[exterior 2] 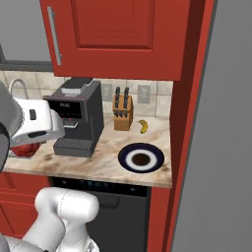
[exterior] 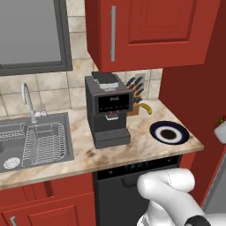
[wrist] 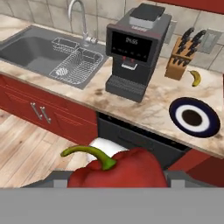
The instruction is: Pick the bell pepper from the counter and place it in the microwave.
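Observation:
The red bell pepper [wrist: 118, 168], with its curved green stem, sits at the bottom of the hand view between the fingers of my gripper [wrist: 117, 178], which is shut on it. In the right base view the pepper [exterior 2: 22, 149] hangs under my white hand at the far left, lifted off the beige marbled counter [exterior 2: 103, 162]. The hand looks back at the counter [wrist: 153, 105] from in front of and above the cabinets. The microwave is out of view.
A black coffee machine [exterior: 107, 108] stands mid-counter. Right of it are a knife block [exterior 2: 122, 114], a yellow banana [exterior 2: 143, 126] and a blue-rimmed plate [exterior: 169, 133]. The steel sink [exterior: 33, 141] with a wire rack lies to the left. The black dishwasher [exterior: 132, 176] sits below. A grey fridge wall [exterior 2: 221, 147] rises at the right.

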Controlling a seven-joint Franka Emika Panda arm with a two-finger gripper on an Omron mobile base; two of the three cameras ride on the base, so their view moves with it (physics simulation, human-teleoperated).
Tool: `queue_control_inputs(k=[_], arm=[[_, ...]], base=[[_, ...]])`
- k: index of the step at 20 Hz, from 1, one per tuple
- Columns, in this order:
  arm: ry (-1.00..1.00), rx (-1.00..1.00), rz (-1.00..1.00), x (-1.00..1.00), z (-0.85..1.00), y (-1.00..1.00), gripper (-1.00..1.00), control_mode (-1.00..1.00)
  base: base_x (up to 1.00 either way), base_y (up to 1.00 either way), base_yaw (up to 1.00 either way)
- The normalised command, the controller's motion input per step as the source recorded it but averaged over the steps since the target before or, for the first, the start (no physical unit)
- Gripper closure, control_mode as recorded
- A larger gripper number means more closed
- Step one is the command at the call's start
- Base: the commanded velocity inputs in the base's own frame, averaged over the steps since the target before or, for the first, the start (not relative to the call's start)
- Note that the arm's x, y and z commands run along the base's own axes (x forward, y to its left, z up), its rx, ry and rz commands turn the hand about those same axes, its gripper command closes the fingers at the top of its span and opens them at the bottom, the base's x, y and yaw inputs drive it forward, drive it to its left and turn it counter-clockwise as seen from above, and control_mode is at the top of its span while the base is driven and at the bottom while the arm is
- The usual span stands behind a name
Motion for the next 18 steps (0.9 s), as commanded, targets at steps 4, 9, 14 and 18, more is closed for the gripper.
queue_control_inputs(k=[4, 9, 14, 18], arm=[[0.0, -0.02, 0.0, 0.0, -0.01, 0.0, 1.0, -1.0], [-0.01, -0.04, -0.18, 0.55, -0.27, 0.02, 1.0, -1.0], [-0.1, 0.0, -0.17, 0.51, -0.34, 0.0, 1.0, -1.0], [0.0, 0.0, -0.01, 0.02, 0.0, 0.0, 1.0, -1.0]], base=[[0.0, 0.0, 0.0], [0.0, 0.0, 0.0], [0.0, 0.0, 0.0], [0.0, 0.0, 0.0]])
